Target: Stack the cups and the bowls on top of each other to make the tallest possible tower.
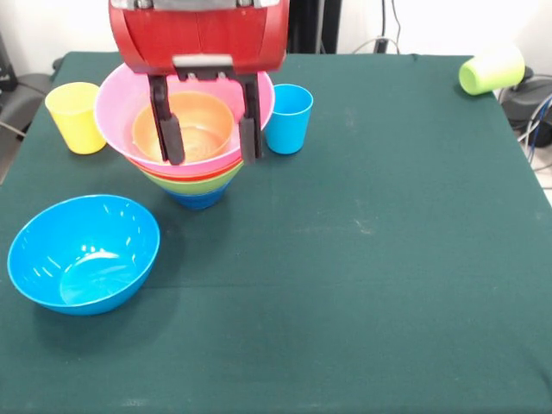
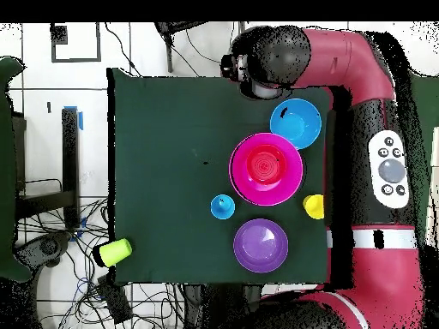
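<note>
While hovering over the tower (image 1: 194, 164) left of the bench's (image 1: 362, 259) centre, I am holding my fingers (image 1: 172, 134) spread wide and empty, straddling the small orange bowl (image 1: 184, 126) nested in the pink bowl (image 1: 116, 108).

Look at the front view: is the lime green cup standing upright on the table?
No, the lime green cup lies tipped on its side at the far corner of the table.
</note>
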